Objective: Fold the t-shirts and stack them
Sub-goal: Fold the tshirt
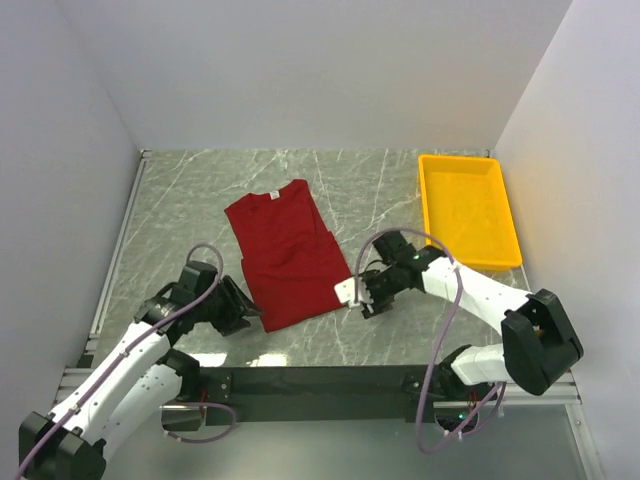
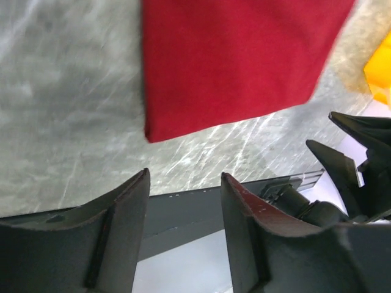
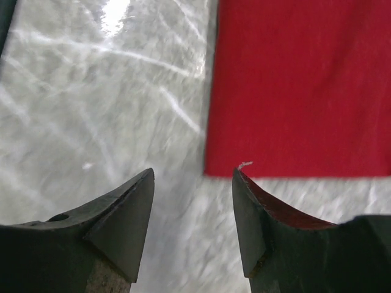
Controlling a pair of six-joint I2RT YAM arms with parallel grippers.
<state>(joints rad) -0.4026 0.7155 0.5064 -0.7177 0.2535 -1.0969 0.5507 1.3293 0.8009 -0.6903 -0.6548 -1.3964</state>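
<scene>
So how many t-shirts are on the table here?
1: the maroon t-shirt lies on the table, left of the yellow tray. Another beneath it cannot be ruled out.

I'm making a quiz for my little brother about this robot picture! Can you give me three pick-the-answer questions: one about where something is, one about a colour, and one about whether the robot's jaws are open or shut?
1. Where is the yellow tray?
A) at the far right of the table
B) under the t-shirt
C) held by the left arm

2. What colour is the t-shirt?
A) blue
B) dark red
C) green

3. How are the jaws of the right arm?
A) shut on the t-shirt
B) shut on the tray
C) open, with nothing between them

Answers:
1 A: the top view shows the tray by the right wall, apart from the shirt.
2 B: the cloth is dark red in all three views.
3 C: the right wrist view shows only bare table between the jaws.
</scene>
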